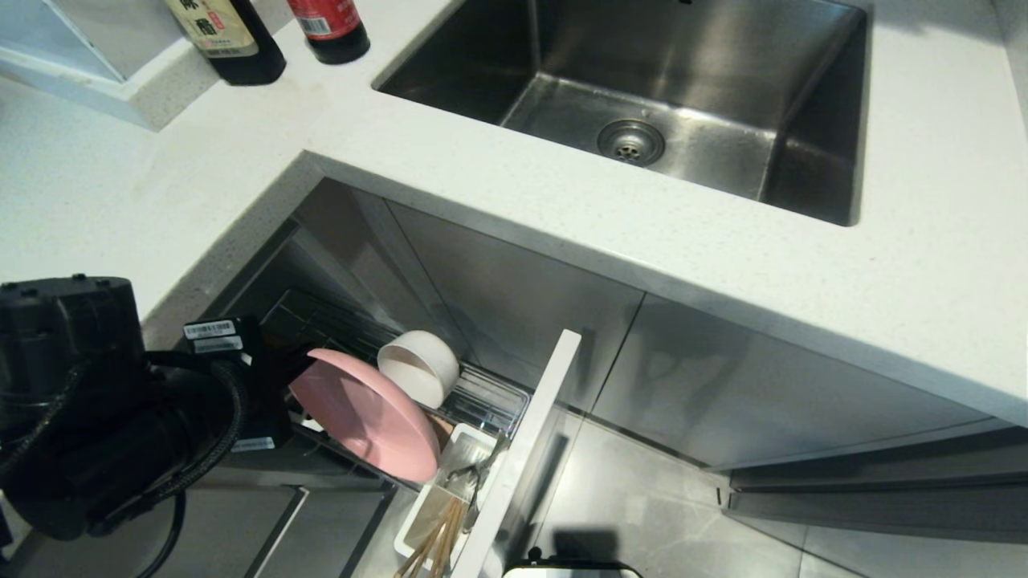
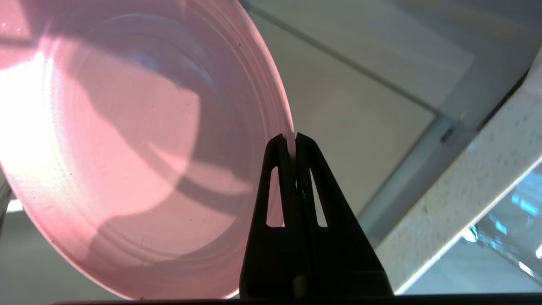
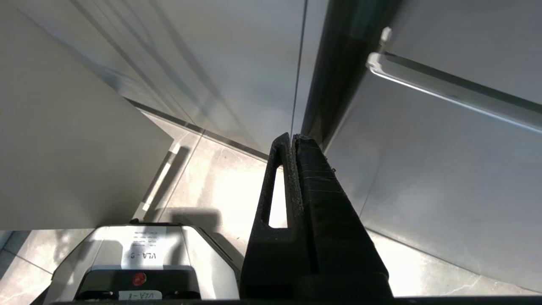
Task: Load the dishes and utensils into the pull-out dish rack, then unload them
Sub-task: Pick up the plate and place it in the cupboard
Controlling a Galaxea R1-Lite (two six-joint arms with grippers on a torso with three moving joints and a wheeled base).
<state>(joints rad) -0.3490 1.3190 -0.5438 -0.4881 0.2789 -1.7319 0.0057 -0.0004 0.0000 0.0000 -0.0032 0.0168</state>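
Note:
The pull-out dish rack (image 1: 491,399) stands drawn out below the counter, behind its pale cabinet front (image 1: 526,437). My left gripper (image 2: 292,137) is shut on the rim of the pink plate (image 2: 127,148). That plate (image 1: 365,421) hangs tilted over the rack, and I cannot tell whether its lower edge rests on the wires. The cream-white bowl (image 1: 419,365) lies on its side in the rack just behind the plate. The chopsticks (image 1: 434,546) and the spoon (image 1: 475,475) stand in the white utensil cup (image 1: 418,514). My right gripper (image 3: 293,136) is shut on nothing, parked low over the floor.
The white countertop (image 1: 562,217) overhangs the rack, with the steel sink (image 1: 642,104) set into it. Two dark bottles (image 1: 233,40) (image 1: 329,28) stand at the back left. Grey cabinet fronts with a bar handle (image 3: 444,93) and my own base (image 3: 139,262) lie near the right arm.

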